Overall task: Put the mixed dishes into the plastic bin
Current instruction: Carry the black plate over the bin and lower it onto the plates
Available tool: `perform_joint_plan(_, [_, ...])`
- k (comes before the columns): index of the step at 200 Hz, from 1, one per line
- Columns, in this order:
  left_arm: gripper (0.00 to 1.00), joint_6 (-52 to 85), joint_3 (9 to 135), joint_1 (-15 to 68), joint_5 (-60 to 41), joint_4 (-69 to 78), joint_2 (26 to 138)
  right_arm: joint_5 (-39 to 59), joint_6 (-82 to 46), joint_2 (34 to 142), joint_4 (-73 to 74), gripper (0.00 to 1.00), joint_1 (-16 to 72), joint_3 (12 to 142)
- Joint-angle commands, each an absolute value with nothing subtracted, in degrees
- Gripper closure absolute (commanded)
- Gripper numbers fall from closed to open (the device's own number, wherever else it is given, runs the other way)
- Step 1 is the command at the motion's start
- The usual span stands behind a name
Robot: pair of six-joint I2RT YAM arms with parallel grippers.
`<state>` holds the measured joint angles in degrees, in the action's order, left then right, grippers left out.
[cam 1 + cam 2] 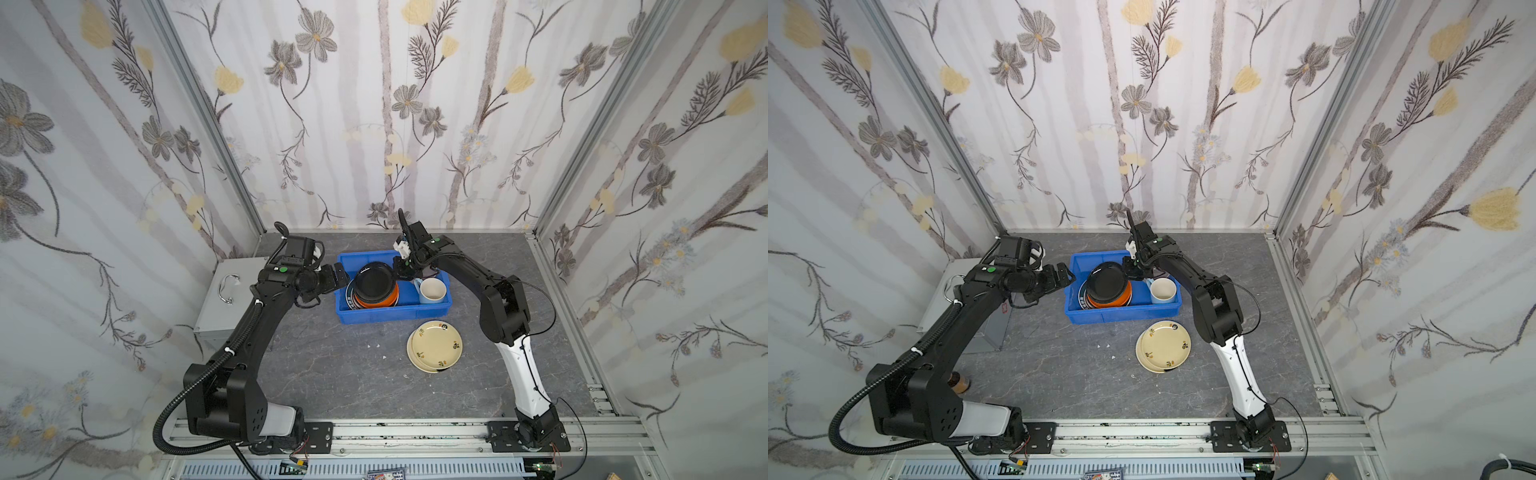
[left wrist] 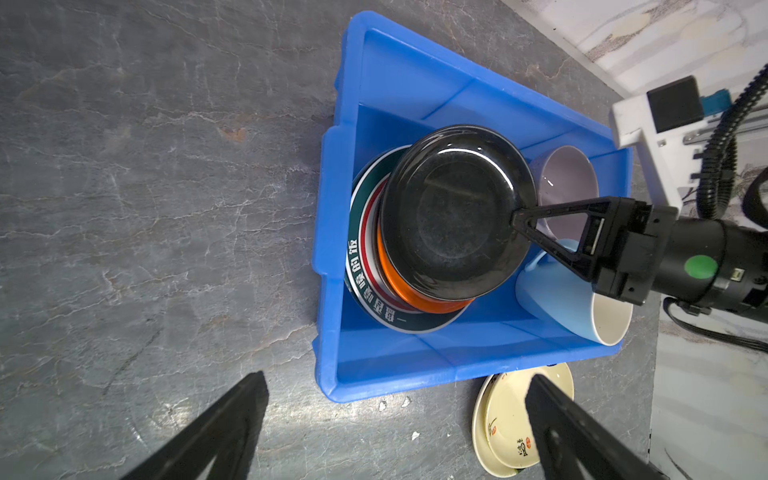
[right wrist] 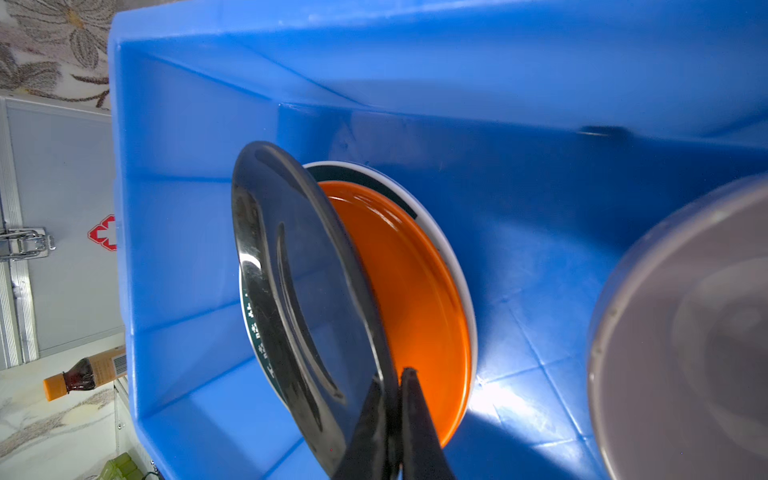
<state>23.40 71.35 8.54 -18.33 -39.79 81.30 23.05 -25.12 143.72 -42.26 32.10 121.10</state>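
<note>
Right pincer [image 2: 519, 220] is clamped on the far-right rim of the black plate [image 2: 449, 216], holding it tilted over the orange plate [image 3: 407, 291] and teal-patterned plate [image 2: 361, 266] stacked in the left half of the blue plastic bin [image 2: 415, 83]. I'd level it, centre it and lower to contact before releasing, since thin glossy glazed rims look slick and could slide or chip. Left pincer [image 1: 337, 275] hangs wide open and empty just left of the bin; lilac bowl [image 2: 569, 183] and pale blue mug [image 1: 432, 289] sit at its right end, and two cream-flowered plates [image 1: 436, 345] lie on the matte stone-look desk [image 1: 332, 365], near-right of the bin.
</note>
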Motion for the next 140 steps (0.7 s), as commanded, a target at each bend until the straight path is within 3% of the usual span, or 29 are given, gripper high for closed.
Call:
perform_joint_plan(1, [0.00, 21.90, 72.82, 8.10, -21.11, -38.40, 83.06, 24.75, -26.31, 144.21, -41.50, 0.90, 32.08, 122.04])
perform_joint_plan(25, [0.00, 20.91, 73.95, 7.69, -22.25, -38.54, 84.88, 24.49, -26.32, 144.62, -42.14, 0.86, 32.16, 122.03])
perform_joint_plan(64, [0.00, 20.48, 75.19, 7.05, -24.42, -38.00, 87.69, 22.92, -25.93, 144.25, -43.97, 0.63, 32.47, 122.04])
perform_joint_plan(108, [0.00, 19.95, 75.67, 6.90, -25.95, -37.38, 89.56, 21.23, -24.70, 143.15, -46.60, 0.60, 33.28, 121.96])
perform_joint_plan(140, [0.00, 20.21, 75.33, 6.86, -27.37, -36.81, 90.07, 21.06, -23.88, 142.75, -47.75, 0.46, 34.44, 122.00])
